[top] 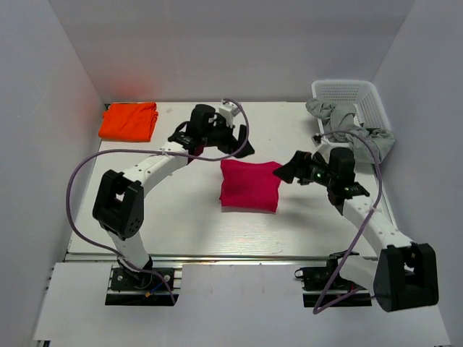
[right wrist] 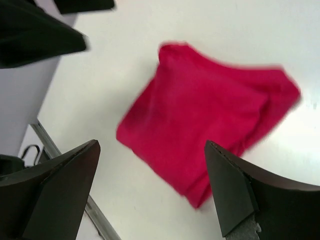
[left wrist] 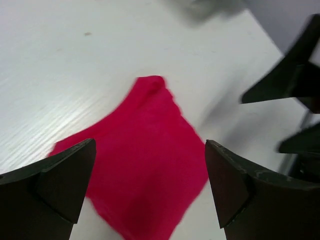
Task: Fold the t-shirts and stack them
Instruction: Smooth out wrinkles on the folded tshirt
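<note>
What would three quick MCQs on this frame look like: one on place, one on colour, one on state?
1. The orange t-shirt lies at:
A. the near-right corner
B. the far-left corner of the table
C. the table centre

2. The cloth draped over the white basket is:
A. magenta
B. orange
C. grey

3. The left hand and right hand by the magenta t-shirt are:
A. both open and empty
B. both shut
C. left shut, right open

Answers:
1 B, since the top view shows it folded at the far-left corner.
2 C, since the bundle hanging over the basket rim is grey.
3 A, since each wrist view shows fingers spread wide with nothing between them but the shirt lying below.
</note>
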Controlling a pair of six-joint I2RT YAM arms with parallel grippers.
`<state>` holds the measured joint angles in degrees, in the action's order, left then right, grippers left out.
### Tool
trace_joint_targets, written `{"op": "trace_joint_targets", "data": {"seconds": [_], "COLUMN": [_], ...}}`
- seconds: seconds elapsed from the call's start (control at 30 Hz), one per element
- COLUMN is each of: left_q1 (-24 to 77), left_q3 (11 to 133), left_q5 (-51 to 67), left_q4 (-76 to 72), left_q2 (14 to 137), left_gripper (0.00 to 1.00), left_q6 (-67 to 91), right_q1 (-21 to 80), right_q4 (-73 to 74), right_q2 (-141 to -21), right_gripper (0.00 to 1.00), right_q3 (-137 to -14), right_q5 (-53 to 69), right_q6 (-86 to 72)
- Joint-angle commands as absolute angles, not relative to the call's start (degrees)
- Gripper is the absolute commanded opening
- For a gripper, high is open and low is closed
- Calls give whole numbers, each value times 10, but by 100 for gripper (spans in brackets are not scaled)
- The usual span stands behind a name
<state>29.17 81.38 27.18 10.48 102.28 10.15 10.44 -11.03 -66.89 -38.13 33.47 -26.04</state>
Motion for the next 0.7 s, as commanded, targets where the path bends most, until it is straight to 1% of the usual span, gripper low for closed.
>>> {"op": "trace_joint_targets", "data": {"seconds": [0.0, 0.03, 0.13, 0.23, 0.37, 0.43, 0.5, 0.53, 0.6, 0.63, 0.67], "left_q1": [346, 361, 405, 417, 422, 422, 422, 422, 422, 422, 422], "left_q3": [747, 736, 694, 665, 593, 587, 587, 587, 599, 599, 599], "left_q5": [371, 371, 364, 369, 369, 369, 369, 369, 363, 363, 363], "left_q4": [84, 76, 57, 63, 29, 20, 20, 26, 32, 32, 32], "left_q2": [1006, 1006, 1020, 1034, 1040, 1045, 1054, 1062, 1067, 1067, 1067], "left_gripper": [99, 99, 99, 99, 99, 99, 99, 99, 99, 99, 99], "left_q6": [102, 102, 114, 114, 109, 109, 109, 109, 109, 109, 109], "right_q1": [103, 102, 103, 104, 105, 107, 105, 107, 109, 112, 115], "right_q4": [-14, -3, 53, 58, 45, 38, 38, 37, 15, 11, 6], "right_q2": [-616, -600, -584, -584, -599, -622, -654, -682, -695, -702, -701], "right_gripper": [90, 90, 90, 90, 90, 85, 76, 75, 70, 70, 67], "right_q3": [-320, -310, -294, -287, -275, -278, -286, -289, -291, -290, -287], "right_q5": [301, 284, 288, 294, 301, 314, 319, 330, 369, 380, 382], "right_q6": [-228, -219, -186, -167, -145, -134, -132, -134, -140, -141, -142]}}
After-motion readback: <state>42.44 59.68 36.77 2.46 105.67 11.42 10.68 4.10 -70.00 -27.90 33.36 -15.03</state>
